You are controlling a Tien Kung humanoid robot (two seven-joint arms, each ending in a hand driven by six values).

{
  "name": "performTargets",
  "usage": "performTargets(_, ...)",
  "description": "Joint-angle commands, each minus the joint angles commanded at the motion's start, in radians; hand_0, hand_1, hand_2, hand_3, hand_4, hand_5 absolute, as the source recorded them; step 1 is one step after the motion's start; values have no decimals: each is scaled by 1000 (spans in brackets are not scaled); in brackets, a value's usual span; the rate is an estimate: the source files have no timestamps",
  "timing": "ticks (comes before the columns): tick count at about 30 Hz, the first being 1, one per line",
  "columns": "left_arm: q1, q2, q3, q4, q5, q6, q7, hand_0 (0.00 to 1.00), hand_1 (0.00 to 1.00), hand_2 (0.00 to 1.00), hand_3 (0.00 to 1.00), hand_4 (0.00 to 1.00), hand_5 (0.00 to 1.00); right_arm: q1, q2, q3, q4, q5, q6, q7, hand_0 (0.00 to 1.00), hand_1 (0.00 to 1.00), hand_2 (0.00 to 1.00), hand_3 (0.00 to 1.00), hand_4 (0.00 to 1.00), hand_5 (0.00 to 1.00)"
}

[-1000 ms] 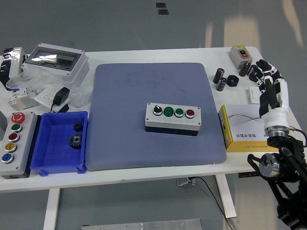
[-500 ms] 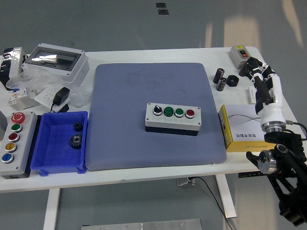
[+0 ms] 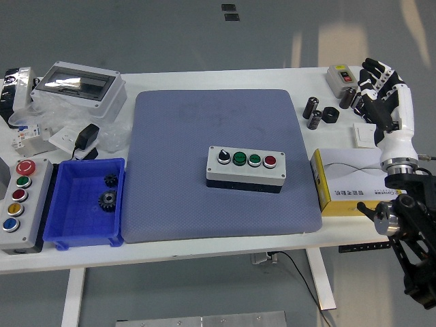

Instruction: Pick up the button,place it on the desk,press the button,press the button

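The button box (image 3: 246,168), grey-white with a black base, lies flat in the middle of the blue-grey mat (image 3: 204,122). Its top carries a black selector knob (image 3: 223,157), two green buttons (image 3: 239,159) and a red button (image 3: 270,161). My right hand (image 3: 376,85) hovers at the table's right edge, well to the right of the box and farther back. The fingers are spread and hold nothing. My left arm does not show.
A yellow box (image 3: 347,180) lies right of the mat, below my right hand. Behind it sit black cylinders (image 3: 313,112) and a small switch box (image 3: 339,78). At left are a blue bin (image 3: 68,231) with gears, a coloured-button panel (image 3: 20,204) and a grey enclosure (image 3: 78,85).
My right hand has risen and shifted toward the table's far right corner, turning as it went. The button box has not moved.
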Motion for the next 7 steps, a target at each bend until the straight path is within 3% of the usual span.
performTargets(7,12,-13,2,0,-15,1,7,631,582,531,583,581,151,4,4,5,-7,-7,-5,-4,818,797,815,840,712,221)
